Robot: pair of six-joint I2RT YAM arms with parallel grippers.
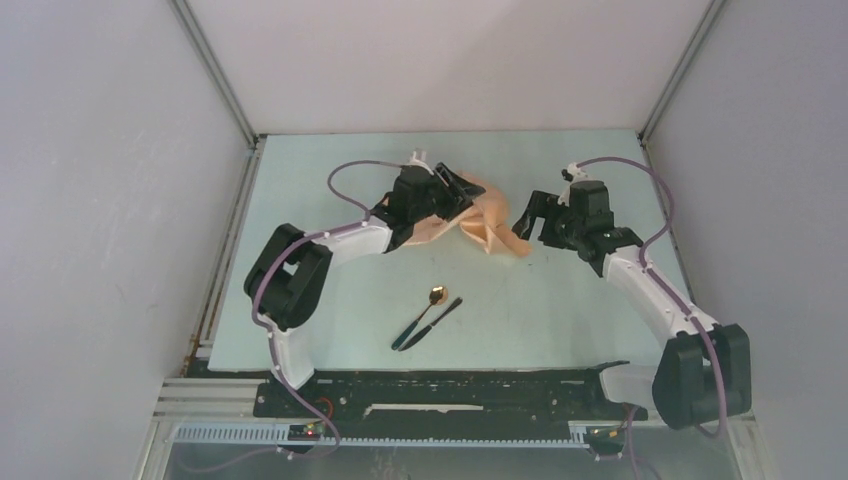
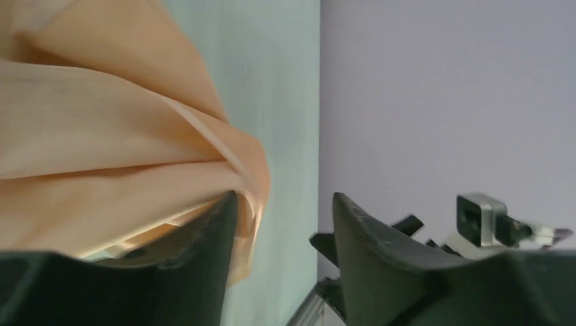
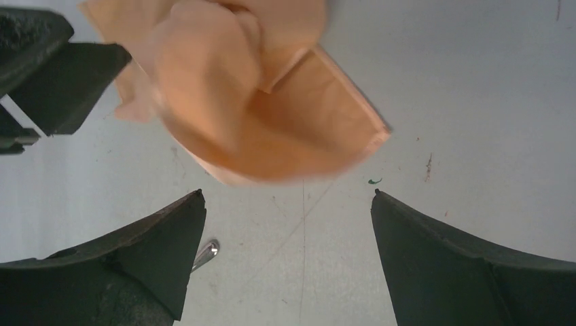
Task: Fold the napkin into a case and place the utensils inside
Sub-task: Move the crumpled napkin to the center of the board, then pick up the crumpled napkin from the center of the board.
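The spoon (image 1: 434, 297) and the knife (image 1: 450, 308) were laid side by side on the table (image 1: 560, 320), nearest the arm bases. Farther back, the crumpled napkin (image 1: 490, 215) was seen between the two grippers. On the left gripper (image 2: 282, 198) the jaws were held apart, with one finger touching the cloth. On the right gripper (image 3: 288, 197) the jaws were spread wide, just beside the napkin.

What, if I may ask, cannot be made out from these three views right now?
Top view: the left claw covers the napkin's left part, hiding its folds there.
Left wrist view: the napkin drapes past one finger; whether it is pinched is hidden.
Right wrist view: a shiny sliver peeks beside the right claw; too little shows to name it.
Top view: the utensils are too small for detail.
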